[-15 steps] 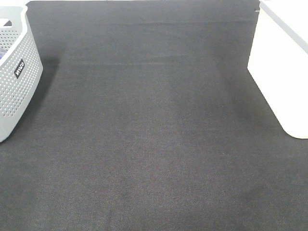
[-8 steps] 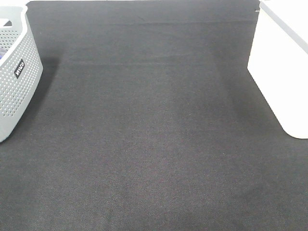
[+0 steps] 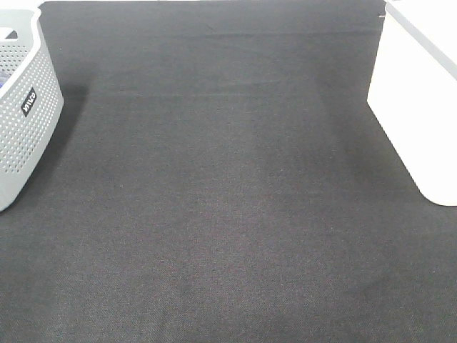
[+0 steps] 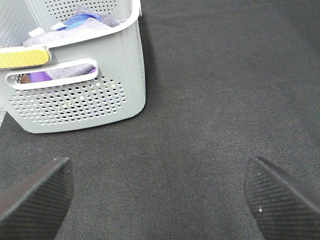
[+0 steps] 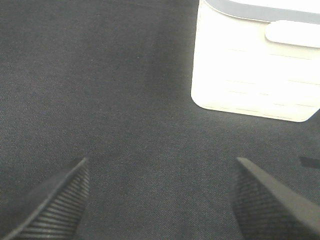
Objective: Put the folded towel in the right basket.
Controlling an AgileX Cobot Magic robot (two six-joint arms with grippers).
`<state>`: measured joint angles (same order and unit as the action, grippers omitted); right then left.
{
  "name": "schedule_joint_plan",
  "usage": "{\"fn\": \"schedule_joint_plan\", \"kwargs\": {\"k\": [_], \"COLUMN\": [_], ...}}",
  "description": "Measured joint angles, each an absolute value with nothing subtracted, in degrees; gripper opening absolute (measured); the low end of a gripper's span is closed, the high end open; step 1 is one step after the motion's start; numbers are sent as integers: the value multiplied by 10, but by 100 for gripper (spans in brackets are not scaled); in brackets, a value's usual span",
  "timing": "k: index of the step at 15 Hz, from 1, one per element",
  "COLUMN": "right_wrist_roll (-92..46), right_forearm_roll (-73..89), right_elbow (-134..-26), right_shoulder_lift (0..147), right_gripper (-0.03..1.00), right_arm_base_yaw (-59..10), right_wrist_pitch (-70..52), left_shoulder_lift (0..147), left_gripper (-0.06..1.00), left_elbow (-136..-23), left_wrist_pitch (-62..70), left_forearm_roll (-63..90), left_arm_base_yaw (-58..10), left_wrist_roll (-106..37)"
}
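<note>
We count two baskets: one grey perforated basket (image 3: 21,107) and one white basket (image 3: 418,93); one black cloth table cover (image 3: 228,214); several towels (image 4: 75,22), number unclear.

Black-clothed table (image 3: 228,214) carries grey basket (image 3: 21,114) and white basket (image 3: 421,107).

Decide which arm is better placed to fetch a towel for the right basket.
Left, probably. Its open gripper faces the grey perforated basket, the only place cloth shows. The right gripper faces only the white basket.
</note>
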<state>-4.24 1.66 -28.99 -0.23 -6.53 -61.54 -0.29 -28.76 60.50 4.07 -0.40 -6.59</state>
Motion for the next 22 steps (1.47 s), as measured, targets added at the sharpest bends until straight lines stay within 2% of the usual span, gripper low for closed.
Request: {"fn": "schedule_joint_plan", "kwargs": {"k": [5, 9, 22], "right_wrist_roll": [-42, -42, -42], "right_forearm_roll": [17, 17, 17], "right_elbow": [-290, -290, -290], "right_shoulder_lift": [-2, -2, -2], "right_gripper": [73, 73, 73], "right_arm_base_yaw": [-64, -5, -2], "right_wrist_pitch": [-615, -615, -615], "left_shoulder_lift": [-3, -3, -3], "left_gripper": [88, 88, 88], "left_elbow": [-288, -288, -288], "left_wrist_pitch": [605, 605, 605], "left_forearm_roll": [41, 41, 41], "left_arm_base_yaw": [-4, -4, -4], "left_wrist_roll": [-66, -66, -66]}}
